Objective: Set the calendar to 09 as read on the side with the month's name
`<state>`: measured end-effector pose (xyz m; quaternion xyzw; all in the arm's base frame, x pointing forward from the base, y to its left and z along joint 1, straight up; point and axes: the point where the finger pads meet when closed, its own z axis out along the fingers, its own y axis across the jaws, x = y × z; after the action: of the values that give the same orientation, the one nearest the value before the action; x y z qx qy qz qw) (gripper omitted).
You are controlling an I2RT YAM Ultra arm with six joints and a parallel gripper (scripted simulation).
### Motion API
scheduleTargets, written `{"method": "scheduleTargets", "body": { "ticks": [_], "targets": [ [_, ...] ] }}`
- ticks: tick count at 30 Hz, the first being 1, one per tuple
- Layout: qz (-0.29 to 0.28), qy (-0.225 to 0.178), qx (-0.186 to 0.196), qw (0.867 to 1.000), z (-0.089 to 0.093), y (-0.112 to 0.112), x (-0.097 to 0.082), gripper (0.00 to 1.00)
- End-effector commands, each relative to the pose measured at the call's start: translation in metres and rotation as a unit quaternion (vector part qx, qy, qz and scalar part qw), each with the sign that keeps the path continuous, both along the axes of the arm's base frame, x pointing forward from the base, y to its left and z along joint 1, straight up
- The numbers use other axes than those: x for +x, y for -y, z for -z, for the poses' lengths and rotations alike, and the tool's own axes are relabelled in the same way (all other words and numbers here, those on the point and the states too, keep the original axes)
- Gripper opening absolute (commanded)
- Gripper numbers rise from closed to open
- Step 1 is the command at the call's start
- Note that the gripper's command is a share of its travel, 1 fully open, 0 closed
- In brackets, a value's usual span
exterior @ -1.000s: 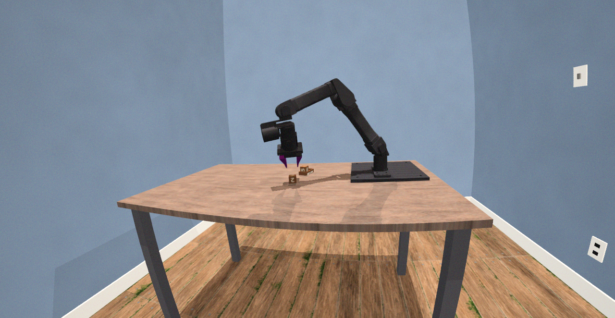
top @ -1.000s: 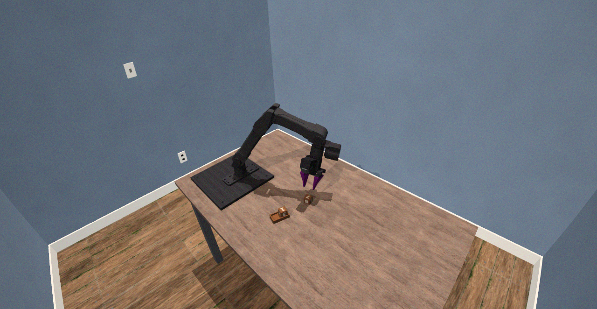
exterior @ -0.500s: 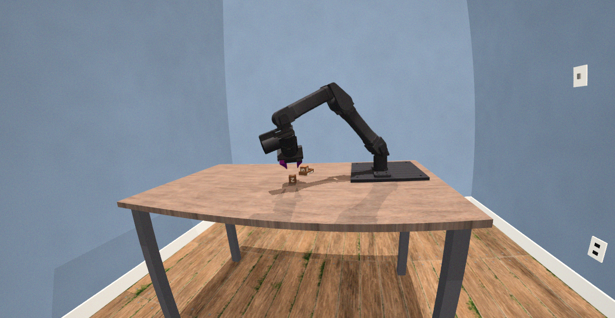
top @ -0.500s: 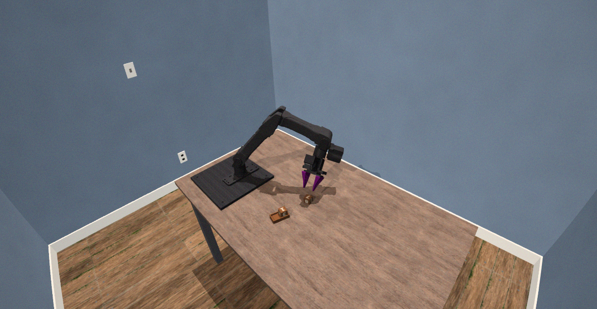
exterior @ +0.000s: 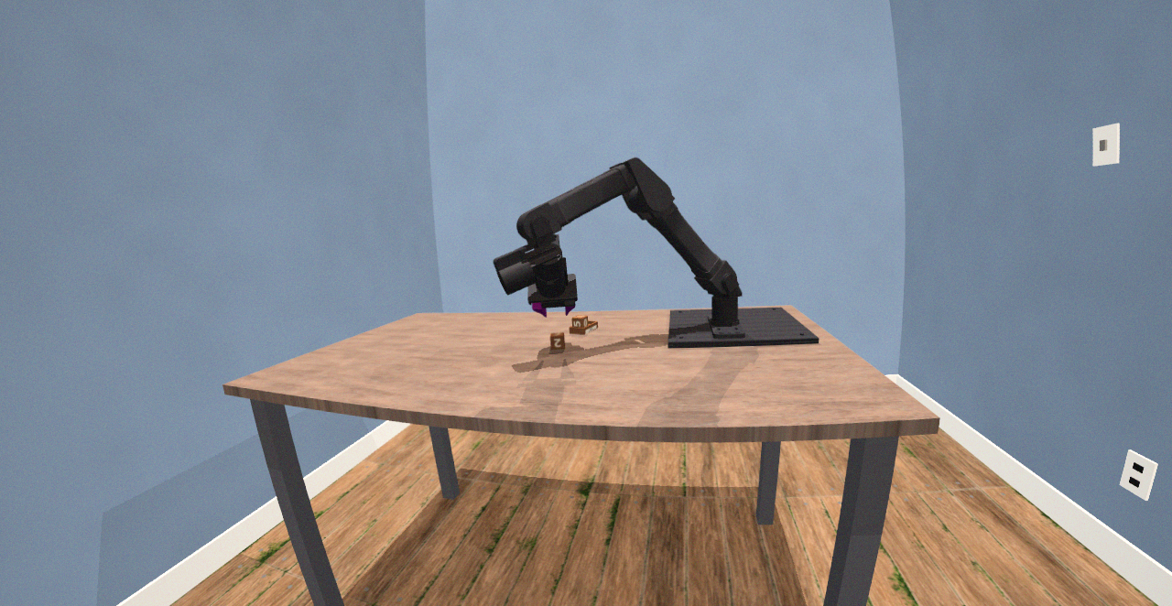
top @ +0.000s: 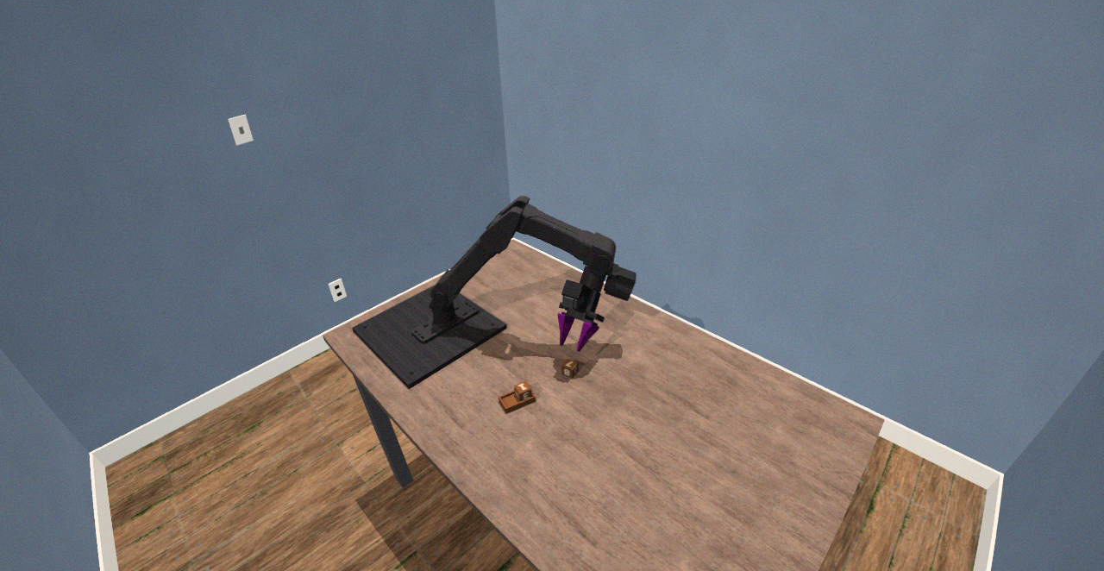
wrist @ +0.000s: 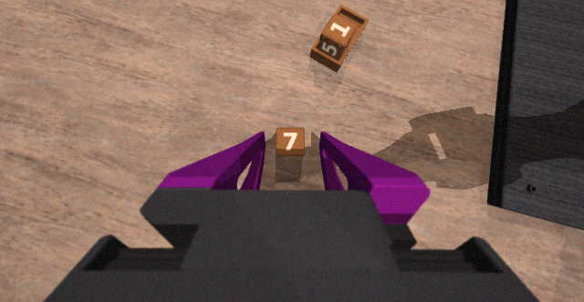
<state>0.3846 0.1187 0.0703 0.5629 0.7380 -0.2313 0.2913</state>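
My gripper (top: 570, 347) (exterior: 557, 315) (wrist: 292, 138) is open and empty, with its purple fingers above the loose cube. The loose brown cube (top: 569, 368) (exterior: 557, 341) (wrist: 290, 141) stands flat on the table; in the wrist view it appears between the fingertips, with a 7 on top. A 2 shows on its side in the exterior view. The second cube (top: 523, 392) (exterior: 579, 322) (wrist: 339, 29) stands in one end of the tray (top: 519, 406) (wrist: 323, 60), 1 on top and 5 on one side. The tray's other end is empty. The month's name cannot be read.
The arm's black base plate (top: 409, 341) (exterior: 742, 331) (wrist: 538, 92) lies on the wooden table (top: 655, 444) (exterior: 393, 373) (wrist: 114, 65). In the wrist view it is at the right edge, and the tray is beyond the loose cube. The arm's shadow crosses the table.
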Motion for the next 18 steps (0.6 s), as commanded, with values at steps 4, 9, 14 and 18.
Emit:
{"method": "scheduleTargets", "body": {
  "ticks": [4,9,14,18],
  "targets": [
    [-0.003,0.012,-0.008,1.0,-0.0092,0.0019,0.0036,0.47],
    [-0.003,0.012,-0.008,1.0,-0.0076,0.0018,0.0036,0.47],
    [-0.003,0.012,-0.008,1.0,-0.0057,0.0018,0.0036,0.47],
    [-0.003,0.012,-0.008,1.0,-0.0021,0.0018,0.0036,0.47]
  ]
}}
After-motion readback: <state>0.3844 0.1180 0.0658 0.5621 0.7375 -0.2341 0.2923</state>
